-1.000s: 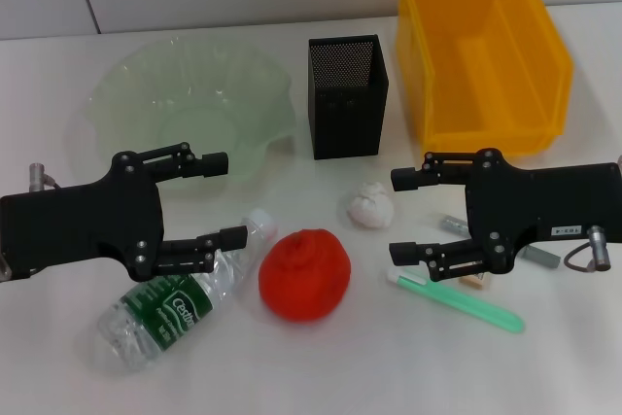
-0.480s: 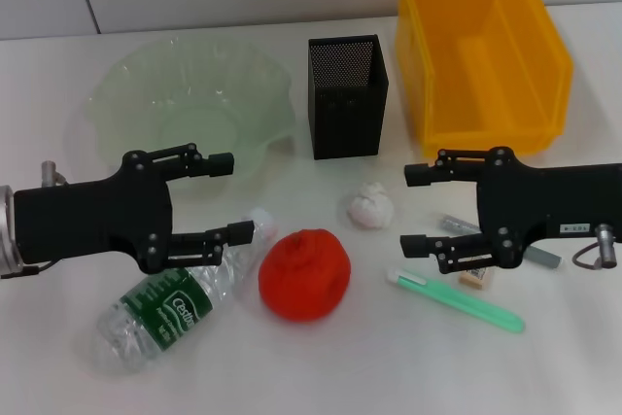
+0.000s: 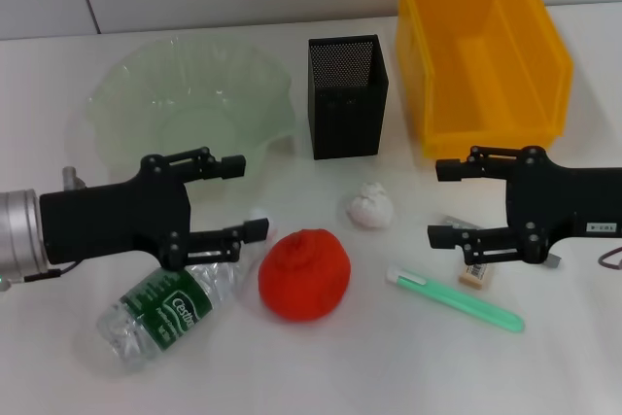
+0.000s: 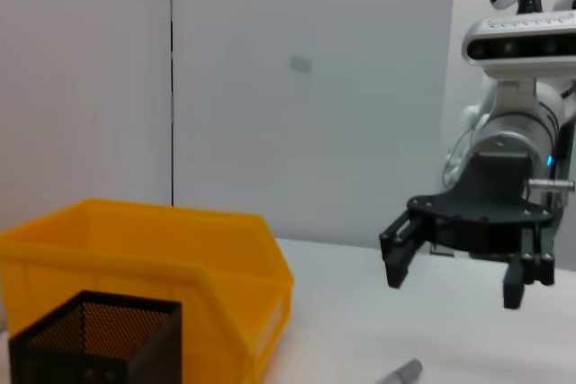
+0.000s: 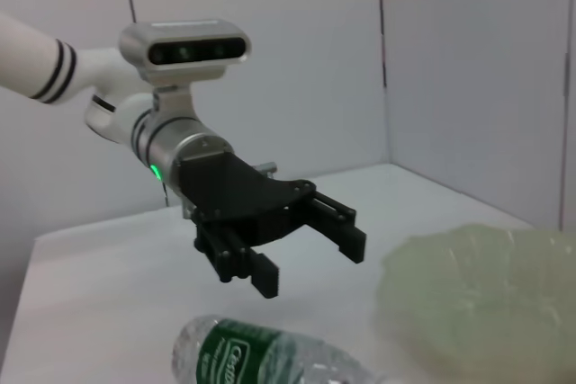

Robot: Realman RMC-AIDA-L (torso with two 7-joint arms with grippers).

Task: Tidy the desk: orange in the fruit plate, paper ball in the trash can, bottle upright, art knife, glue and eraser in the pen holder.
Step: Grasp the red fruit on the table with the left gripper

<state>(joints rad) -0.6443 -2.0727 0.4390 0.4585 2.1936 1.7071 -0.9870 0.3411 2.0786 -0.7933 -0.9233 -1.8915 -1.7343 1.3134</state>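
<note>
— Hovering over the white desk [image 3: 583, 366], which claw is nearest the fruit?

— The left gripper [image 3: 245, 196], fingers spread wide, nothing between them. The orange [image 3: 304, 274] lies just past its lower finger, apart from it. The bottle [image 3: 175, 302] lies on its side partly beneath that finger, cap end hidden under it.

— And behind that claw?

— The fruit plate [image 3: 126, 94], bare, with its wavy rim close to the upper finger.

— The other arm?

— The right gripper [image 3: 439, 203] faces the left one, jaws likewise parted and holding nothing. The paper ball [image 3: 370, 205] sits between the two claws, nearer the right one's fingertips. The eraser [image 3: 476, 276] lies just under its lower finger; a grey stick [image 3: 453, 224] pokes out between its fingers on the desk. A green-handled knife [image 3: 457, 299] lies below it, well clear.

— The containers?

— The pen holder [image 3: 348, 96] stands upright beyond the gap between the claws; the trash can [image 3: 483, 51] sits behind the right claw, beside the holder.
</note>
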